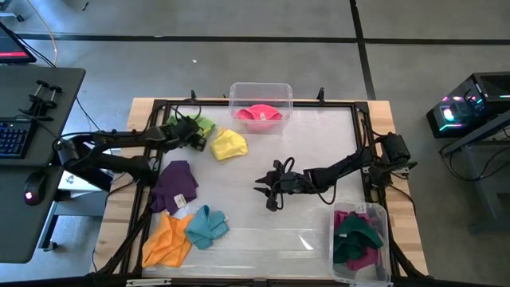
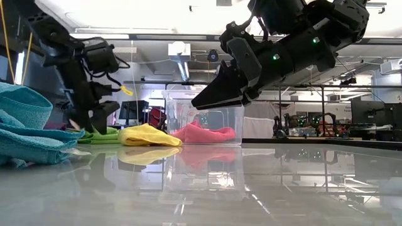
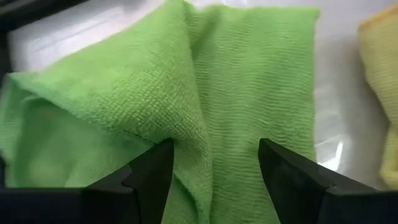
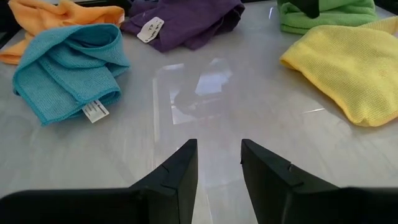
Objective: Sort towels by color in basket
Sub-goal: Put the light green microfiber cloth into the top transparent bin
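pink towel [image 1: 260, 113] fills far bin [image 1: 261, 90]; both jaws open, holding nothing.

Keyboard [image 1: 11, 137], mouse [image 1: 31, 196] and glowing computer case [image 1: 456, 113] beside table.

1. The scene was brightly and evenly lit from ceiling lights [image 2: 157, 34] overhead.
2. The glossy table [image 4: 205, 93] threw back white glare patches and mirrored the yellow towel [image 2: 149, 135] and pink towel [image 2: 204, 132] in the low view.
3. Shadows were soft and faint.
4. The teal towel [image 2: 25, 125] nearest the low camera was blurred.
5. The light green towel [image 3: 186, 93] showed sharp weave.
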